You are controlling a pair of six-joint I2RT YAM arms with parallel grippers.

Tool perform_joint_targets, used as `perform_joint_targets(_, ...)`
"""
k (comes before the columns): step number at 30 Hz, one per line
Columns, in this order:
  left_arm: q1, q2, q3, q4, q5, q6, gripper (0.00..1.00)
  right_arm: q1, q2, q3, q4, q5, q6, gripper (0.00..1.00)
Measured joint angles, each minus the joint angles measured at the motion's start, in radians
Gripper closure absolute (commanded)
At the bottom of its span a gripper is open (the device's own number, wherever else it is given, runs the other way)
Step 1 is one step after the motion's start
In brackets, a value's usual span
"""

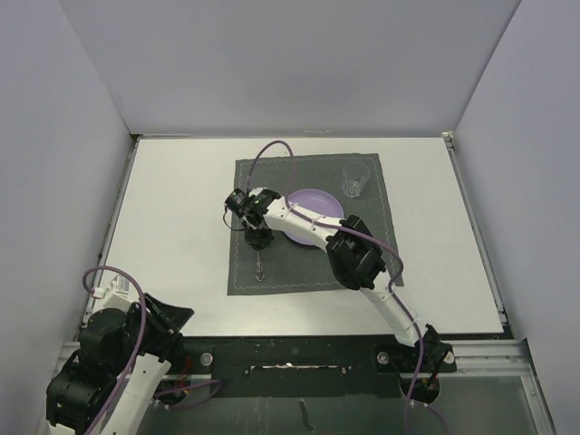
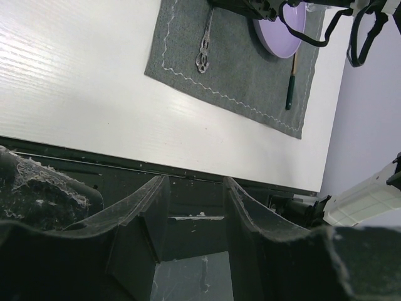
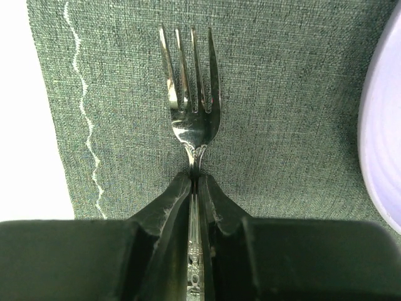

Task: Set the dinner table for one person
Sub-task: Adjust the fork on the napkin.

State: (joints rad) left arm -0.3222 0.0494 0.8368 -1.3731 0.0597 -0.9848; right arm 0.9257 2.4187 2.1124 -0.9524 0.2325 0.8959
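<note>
The white dinner table (image 1: 181, 208) carries a dark grey stitched placemat (image 1: 313, 177). On the mat are a purple plate (image 1: 313, 201), a clear glass (image 1: 352, 178) at the far right corner, and a silver fork (image 1: 261, 267) left of the plate. My right gripper (image 1: 258, 237) is shut on the fork's neck. In the right wrist view, the gripper (image 3: 195, 179) pinches the fork (image 3: 190, 94), which lies flat along the mat (image 3: 282, 125), tines pointing away. My left gripper (image 2: 194, 185) is open and empty above the table's front rail, at the near left (image 1: 172, 317).
In the left wrist view, a thin utensil with a dark green handle (image 2: 291, 81) lies on the mat right of the plate (image 2: 282, 34). My right arm hides it in the top view. Grey walls close in the table on three sides.
</note>
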Motion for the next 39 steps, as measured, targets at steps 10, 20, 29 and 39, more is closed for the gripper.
perform_joint_targets(10,-0.004,0.0,0.0,0.0,-0.002,0.0,0.62,-0.009,0.0,0.0,0.003,-0.004,-0.002,1.0)
perform_joint_targets(20,-0.008,0.0,0.0,-0.001,-0.008,0.0,0.62,-0.01,0.0,0.0,0.013,-0.005,-0.002,1.0)
perform_joint_targets(29,-0.011,0.0,0.0,-0.015,-0.014,0.0,0.62,-0.011,0.0,0.0,0.018,-0.008,-0.002,1.0)
perform_joint_targets(39,-0.019,0.0,0.0,-0.031,-0.027,-0.001,0.61,-0.015,0.0,0.0,0.039,-0.02,-0.002,0.92)
